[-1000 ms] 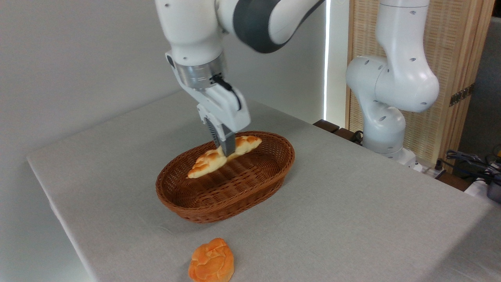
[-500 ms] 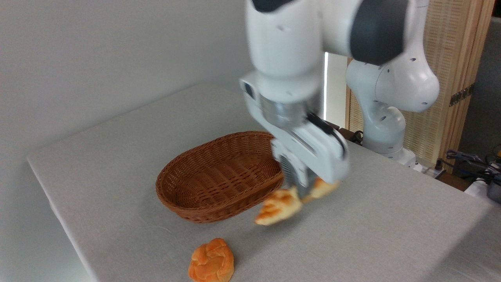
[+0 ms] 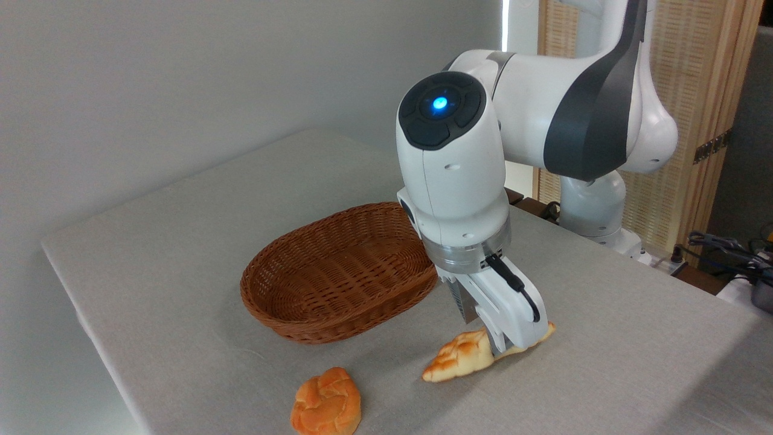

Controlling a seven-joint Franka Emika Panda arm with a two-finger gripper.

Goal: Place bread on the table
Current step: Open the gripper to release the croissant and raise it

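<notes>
**Braided loaf down on the cloth, right of the basket**

My white two-finger gripper (image 3: 496,344) is opening to let go of the long, pointed, braided loaf of bread (image 3: 462,356), still around its middle; my fingers are mostly hidden behind the gripper body. The loaf is pale cream with golden-brown toasted patches and a knotted, glossy crust. It lies low against the large flat table with the light grey cloth-like surface (image 3: 181,254), just to the right of and in front of the brown oval wicker basket (image 3: 338,272), clear of its rim. Whether its underside fully rests on the cloth I cannot tell.

The basket is tightly woven, with sloping walls and a ribbed floor. In front of it, near the table's front edge, sits a smaller, rounder orange bun (image 3: 326,403) with a lumpy, twisted top.

The cloth is matte and faintly creased. Beyond the basket stands a plain grey wall, and to its far right a slatted wooden screen (image 3: 694,90) and some dark cables (image 3: 724,248).

The loaf's long axis runs diagonally: one tip points front-left toward the bun, the other pokes out back-right behind my gripper.
</notes>
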